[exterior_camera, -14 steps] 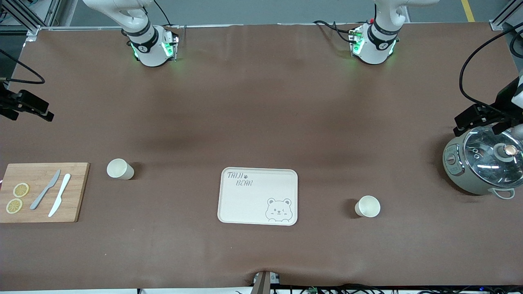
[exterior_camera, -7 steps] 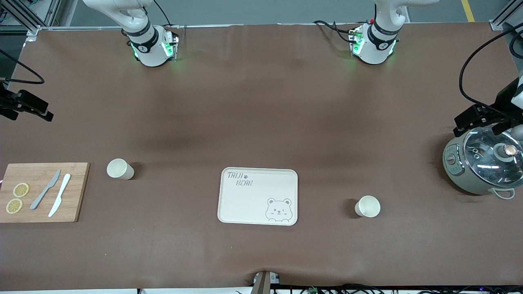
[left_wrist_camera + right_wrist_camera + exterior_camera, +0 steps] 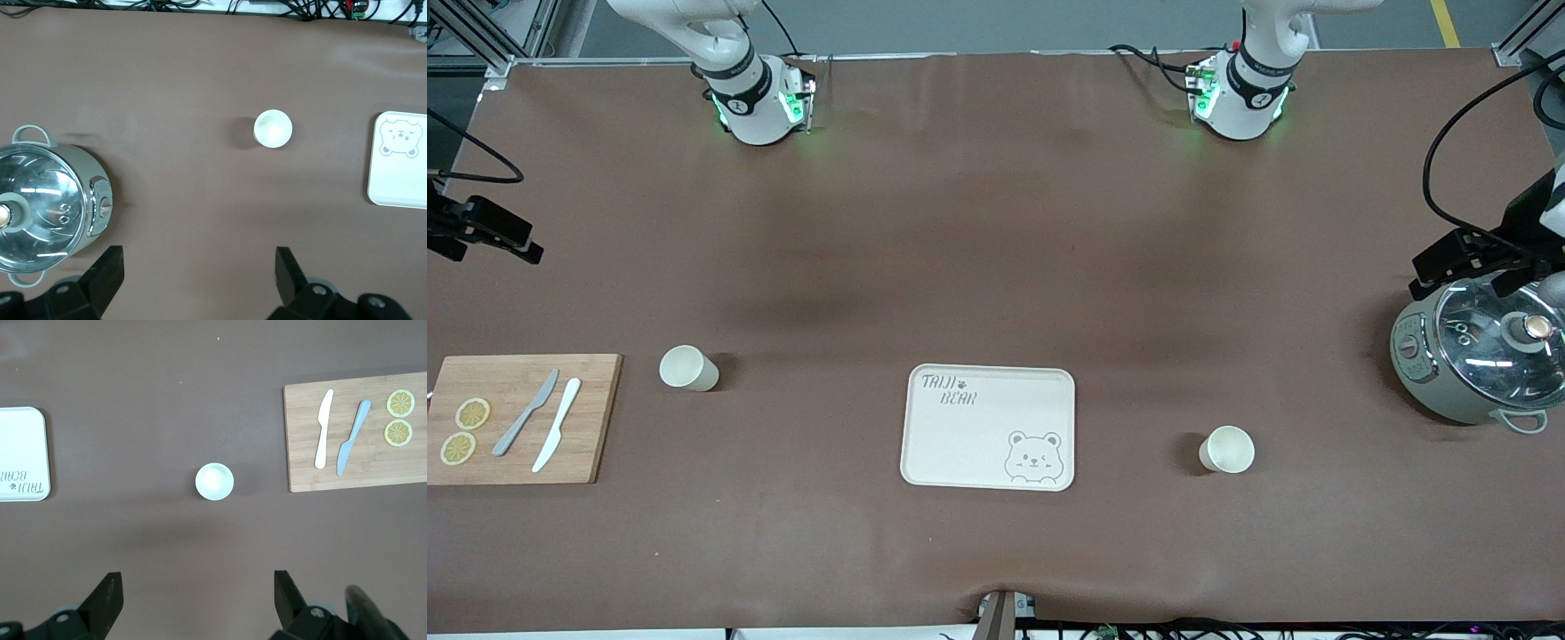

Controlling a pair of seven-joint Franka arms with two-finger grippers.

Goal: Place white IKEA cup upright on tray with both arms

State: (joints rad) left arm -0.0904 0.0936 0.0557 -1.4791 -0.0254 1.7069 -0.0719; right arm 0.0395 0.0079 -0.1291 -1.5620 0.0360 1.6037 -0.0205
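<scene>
The cream tray (image 3: 960,444) with its bear drawing lies mid-table, near the front camera. Two white cups stand upright with mouths up. One cup (image 3: 688,368) is toward the right arm's end, beside the cutting board; the other cup (image 3: 1227,449) is toward the left arm's end. My left gripper (image 3: 1465,268) hangs open over the table beside the pot, and its wrist view shows that cup (image 3: 273,128) and the tray's edge (image 3: 400,167) ahead of the open gripper (image 3: 198,260). My right gripper (image 3: 489,242) hangs open above the table's end; its gripper (image 3: 197,583) holds nothing, with a cup (image 3: 214,481) ahead.
A wooden cutting board (image 3: 596,418) with two knives (image 3: 543,422) and two lemon slices (image 3: 464,431) lies at the right arm's end. A grey pot with a glass lid (image 3: 1480,356) stands at the left arm's end, under the left gripper.
</scene>
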